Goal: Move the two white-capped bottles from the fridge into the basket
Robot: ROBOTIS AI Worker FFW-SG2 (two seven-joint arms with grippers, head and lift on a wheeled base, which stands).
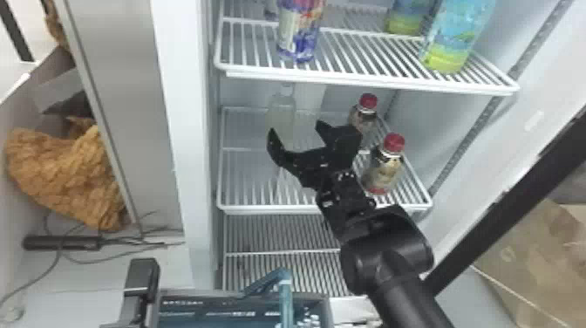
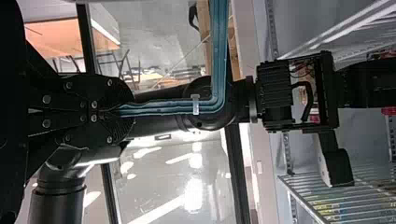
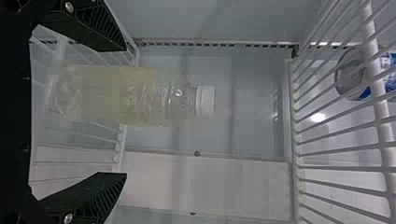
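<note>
There is free room left of the right hand point(image 1: 296, 128); red-capped bottles point(image 1: 384, 170) crowd its right, the upper shelf point(image 1: 370, 83) above.

The head view looked down into the fridge point(image 1: 183, 87), seen at the edge of the left wrist view and closer in the right one.

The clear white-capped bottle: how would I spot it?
Inside the white fridge, find the wire shelf just below the one holding tall blue-and-green bottles. Toward its left, by the open black right claw, stands a clear plastic bottle of pale yellowish liquid. Its cap is white, unlike its two red-capped neighbours to the right.
</note>
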